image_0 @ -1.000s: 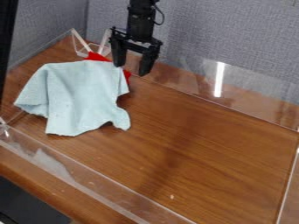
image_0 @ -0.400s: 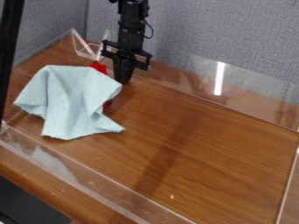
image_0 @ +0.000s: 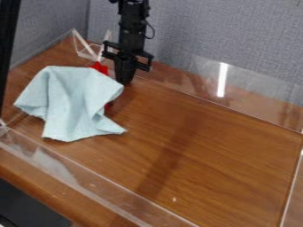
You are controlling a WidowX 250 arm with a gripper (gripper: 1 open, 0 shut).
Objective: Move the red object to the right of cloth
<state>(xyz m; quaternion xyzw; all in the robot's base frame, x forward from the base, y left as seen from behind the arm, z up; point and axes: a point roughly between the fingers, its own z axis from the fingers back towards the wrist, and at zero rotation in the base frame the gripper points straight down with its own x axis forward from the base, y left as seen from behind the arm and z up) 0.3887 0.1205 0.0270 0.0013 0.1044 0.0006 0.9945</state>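
Note:
The red object (image_0: 102, 64) lies at the back left of the table, just behind the cloth's far corner; only bits of its back and right edge show. The rest is hidden by the cloth. The gripper points almost straight down, with its fingers drawn together just right of the red object, low on the table. The cloth (image_0: 71, 102) is pale blue-green and rumpled. It is spread on the left of the wooden table, and its upper right corner reaches up to the fingertips.
A clear plastic wall (image_0: 225, 80) runs around the wooden table (image_0: 201, 142). Bare wood stretches to the right of the cloth. A grey panel stands behind, and a dark post (image_0: 10, 35) is at the far left.
The gripper has sunk slightly and its fingers have gone from wide apart to together just right of the red object. The cloth's right edge has pulled in a little.

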